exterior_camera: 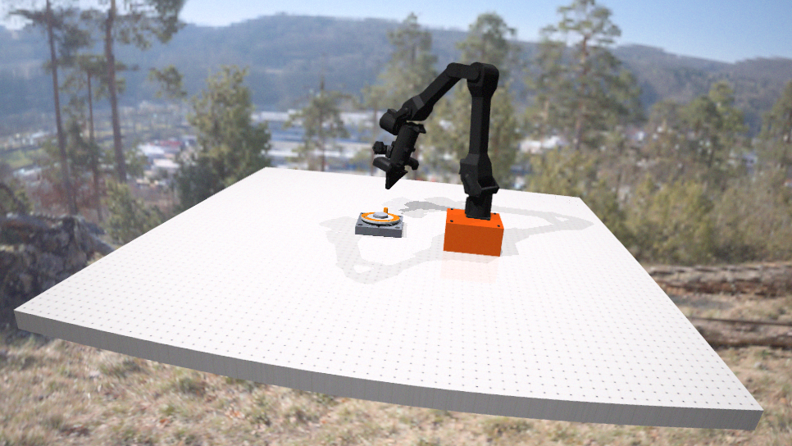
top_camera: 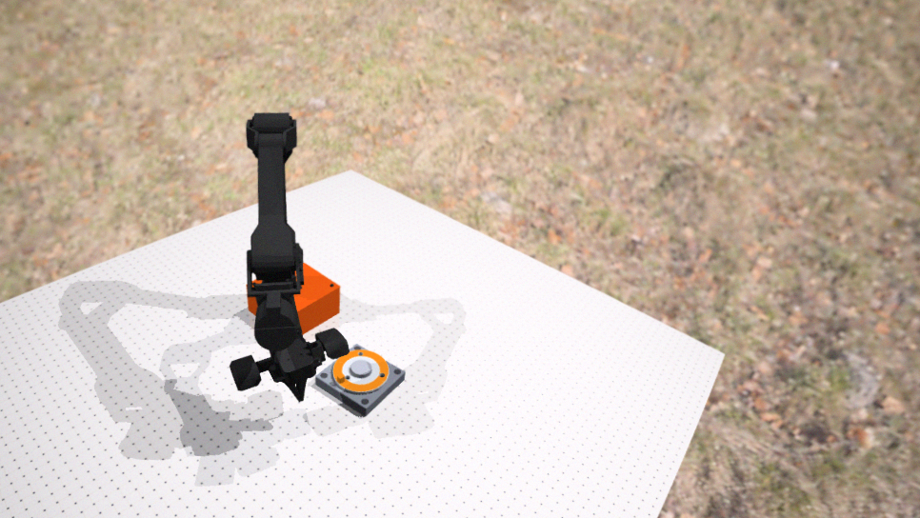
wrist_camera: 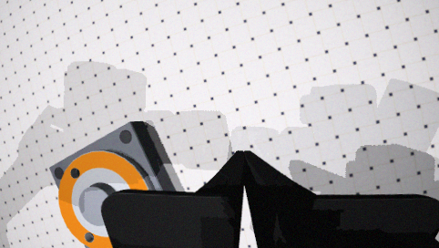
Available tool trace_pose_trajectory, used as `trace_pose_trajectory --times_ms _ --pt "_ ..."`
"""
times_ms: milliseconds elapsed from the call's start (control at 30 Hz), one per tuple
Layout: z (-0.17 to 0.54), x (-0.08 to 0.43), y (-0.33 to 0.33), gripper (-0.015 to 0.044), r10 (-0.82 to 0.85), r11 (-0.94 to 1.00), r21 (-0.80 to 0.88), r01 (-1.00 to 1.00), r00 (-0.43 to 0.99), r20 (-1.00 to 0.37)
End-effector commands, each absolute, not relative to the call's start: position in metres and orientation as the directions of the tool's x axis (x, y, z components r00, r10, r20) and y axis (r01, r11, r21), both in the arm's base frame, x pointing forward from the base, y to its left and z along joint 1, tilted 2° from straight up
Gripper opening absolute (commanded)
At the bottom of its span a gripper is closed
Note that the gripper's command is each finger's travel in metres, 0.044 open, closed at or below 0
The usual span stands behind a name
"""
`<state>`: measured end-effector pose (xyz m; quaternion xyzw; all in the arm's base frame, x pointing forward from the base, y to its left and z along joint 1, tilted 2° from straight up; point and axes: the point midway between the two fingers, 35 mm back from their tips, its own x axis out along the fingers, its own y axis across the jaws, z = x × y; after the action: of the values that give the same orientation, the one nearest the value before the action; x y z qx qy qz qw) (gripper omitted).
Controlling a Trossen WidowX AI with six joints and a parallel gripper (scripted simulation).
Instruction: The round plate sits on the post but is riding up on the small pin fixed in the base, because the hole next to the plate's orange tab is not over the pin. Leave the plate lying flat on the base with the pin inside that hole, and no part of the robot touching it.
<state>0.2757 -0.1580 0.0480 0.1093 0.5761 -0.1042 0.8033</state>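
The round plate (top_camera: 363,388) (exterior_camera: 394,218) (wrist_camera: 66,196), with an orange ring, sits around the grey post (top_camera: 360,368) (exterior_camera: 380,215) (wrist_camera: 92,205) on the square grey base (top_camera: 348,397) (exterior_camera: 378,230) (wrist_camera: 107,141). A dark gap shows under the plate in the exterior view. Its orange tab (top_camera: 340,379) (exterior_camera: 385,210) stands up on the side towards the gripper in the top view; the wrist view does not show it. I cannot make out the pin. My gripper (top_camera: 300,398) (exterior_camera: 387,187) (wrist_camera: 242,157) is shut and empty, raised above the table beside the base, apart from the plate.
The arm's orange mounting block (top_camera: 319,308) (exterior_camera: 472,235) stands behind the base in the top view and right of it in the exterior view. Everything stands on the white dotted table (top_camera: 514,398) (exterior_camera: 276,310) (wrist_camera: 205,41). Arm shadows lie around the base.
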Motion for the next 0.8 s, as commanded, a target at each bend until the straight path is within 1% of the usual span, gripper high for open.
trace_pose_trajectory --times_ms 0,100,267,500,767 --pt "0.049 0.284 -0.118 0.0 -0.011 0.985 0.024 0.17 0.206 -0.978" --pt "0.053 0.287 -0.081 0.0 -0.013 0.999 -0.009 0.037 0.107 -0.994" --pt "0.058 0.283 -0.053 0.0 -0.034 0.997 -0.036 -0.073 0.032 -0.999" --pt "0.054 0.283 -0.052 0.0 -0.036 0.996 -0.038 -0.079 0.028 -0.999" --pt "0.011 0.283 -0.054 0.0 -0.036 0.996 -0.038 -0.079 0.028 -0.999"
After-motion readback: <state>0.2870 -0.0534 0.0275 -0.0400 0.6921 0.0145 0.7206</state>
